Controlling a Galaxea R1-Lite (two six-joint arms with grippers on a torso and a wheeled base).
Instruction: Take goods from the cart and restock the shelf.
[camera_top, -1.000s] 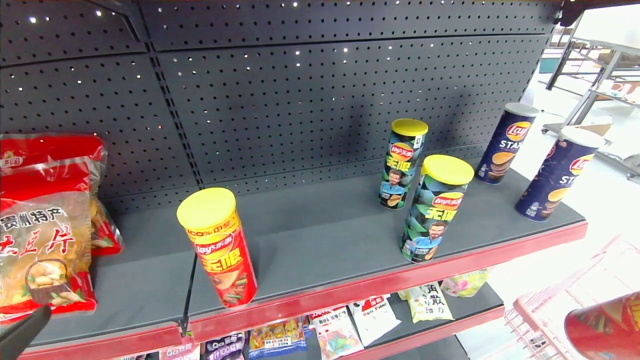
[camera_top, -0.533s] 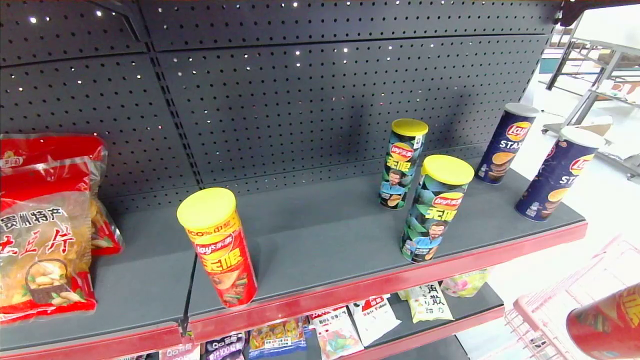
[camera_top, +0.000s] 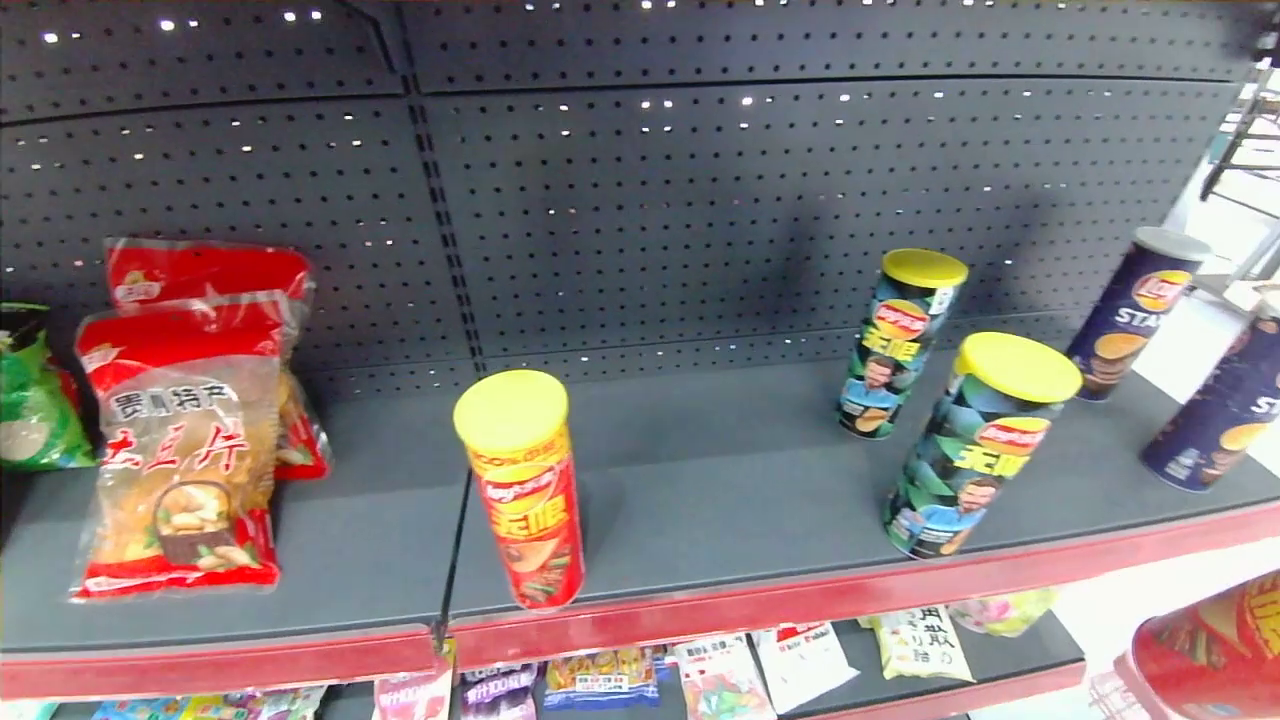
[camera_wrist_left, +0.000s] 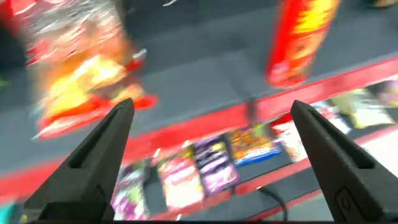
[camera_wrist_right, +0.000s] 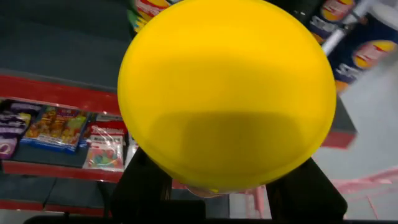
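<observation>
On the grey shelf (camera_top: 700, 490), near its red front edge, stands a red chip can with a yellow lid (camera_top: 520, 490). My right gripper (camera_wrist_right: 227, 190) is shut on another red chip can (camera_top: 1215, 650), held low at the right, below shelf level. Its yellow lid (camera_wrist_right: 227, 93) faces the right wrist camera, and dark fingers (camera_wrist_right: 143, 186) flank the can. My left gripper (camera_wrist_left: 211, 106) is open with nothing between its fingers. It hangs in front of the shelf's red edge (camera_wrist_left: 205, 121), between the snack bags (camera_wrist_left: 81, 68) and the standing red can (camera_wrist_left: 301, 40).
Two green cans (camera_top: 900, 345) (camera_top: 975, 445) and two blue cans (camera_top: 1135, 310) (camera_top: 1215, 410) stand on the shelf's right part. Red snack bags (camera_top: 185, 450) lean at the left. A divider (camera_top: 455, 540) runs beside the red can. Small packets (camera_top: 720, 675) fill the lower shelf. A pink cart corner (camera_top: 1105, 690) shows.
The head camera has turned left, so the whole picture has shifted right. A left gripper tip seen at the lower left a second ago has left that view. The held can stays low right.
</observation>
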